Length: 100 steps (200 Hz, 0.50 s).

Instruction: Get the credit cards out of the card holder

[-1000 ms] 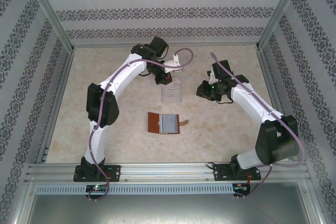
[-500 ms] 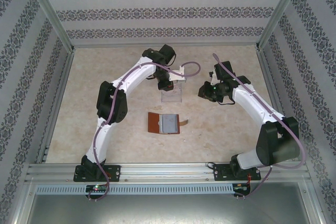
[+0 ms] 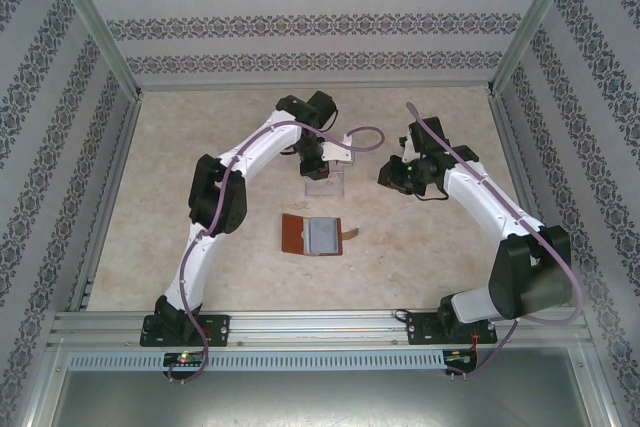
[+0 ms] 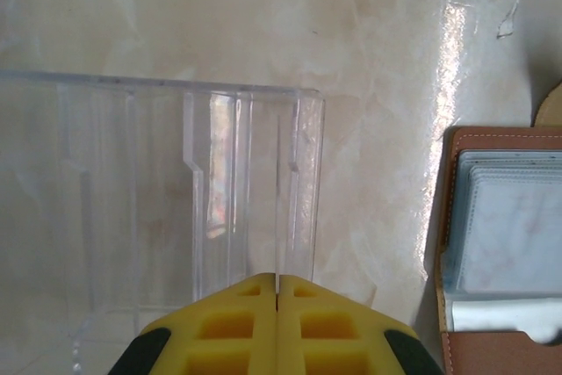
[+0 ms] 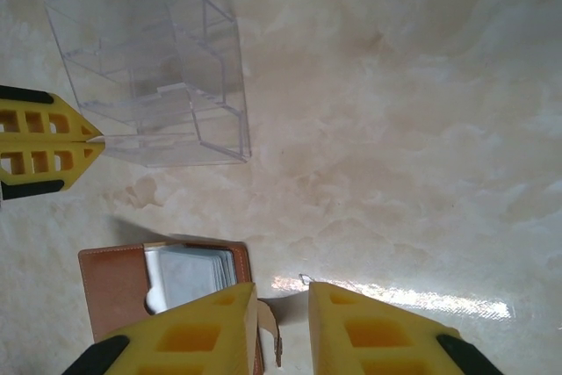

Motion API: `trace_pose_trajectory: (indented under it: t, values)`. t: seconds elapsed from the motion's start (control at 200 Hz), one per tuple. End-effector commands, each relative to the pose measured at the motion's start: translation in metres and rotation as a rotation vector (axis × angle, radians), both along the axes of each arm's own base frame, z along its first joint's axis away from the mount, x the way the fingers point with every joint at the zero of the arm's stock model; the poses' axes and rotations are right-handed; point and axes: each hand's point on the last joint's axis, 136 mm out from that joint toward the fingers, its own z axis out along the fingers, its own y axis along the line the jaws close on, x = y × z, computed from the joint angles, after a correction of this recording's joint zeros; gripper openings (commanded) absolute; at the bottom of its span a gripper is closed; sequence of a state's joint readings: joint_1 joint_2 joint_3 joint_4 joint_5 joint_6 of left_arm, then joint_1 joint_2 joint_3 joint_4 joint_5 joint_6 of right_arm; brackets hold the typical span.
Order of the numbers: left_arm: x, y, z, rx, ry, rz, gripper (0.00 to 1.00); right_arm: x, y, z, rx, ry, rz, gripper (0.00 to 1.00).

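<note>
Logging my left gripper (image 4: 277, 292) pinched closed over the box (image 4: 158, 199), my right gripper (image 5: 281, 305) spread open right of it, wallet (image 3: 312, 235) nearer.

top external: fixed high above and behind the arm bases (image 3: 185, 327), facing steeply down over the whole tabletop (image 3: 430, 247) to the patterned back wall (image 3: 320, 27); the farthest view. left wrist: close over the tabletop, looking down past the left jaws, pressed together, onto the clear plastic box (image 4: 176, 191), with the card holder (image 4: 505, 243) cut by the right edge. right wrist: a little farther off, looking down between the parted right jaws. all three share box and open card holder; the right wrist also catches the left jaws at its left edge.
</note>
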<state>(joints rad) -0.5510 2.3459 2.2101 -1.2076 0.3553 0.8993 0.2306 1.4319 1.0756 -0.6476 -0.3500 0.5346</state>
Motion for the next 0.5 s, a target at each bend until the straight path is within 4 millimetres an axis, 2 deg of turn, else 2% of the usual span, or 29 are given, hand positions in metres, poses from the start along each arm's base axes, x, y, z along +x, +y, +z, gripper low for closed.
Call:
trace_pose_trajectory:
  t: [0.0, 0.255, 0.495]
  values:
    - [-0.020, -0.001, -0.005, 0.020, 0.083, -0.052, 0.00, -0.004, -0.003, 0.004, 0.015, -0.003, -0.015, 0.24]
    - [-0.025, -0.003, -0.009, 0.041, 0.149, -0.066, 0.04, -0.006, -0.004, 0.003, 0.014, -0.001, -0.024, 0.24]
    - [-0.015, 0.002, -0.009, 0.079, 0.098, -0.067, 0.14, -0.006, -0.004, 0.002, 0.015, -0.001, -0.027, 0.24]
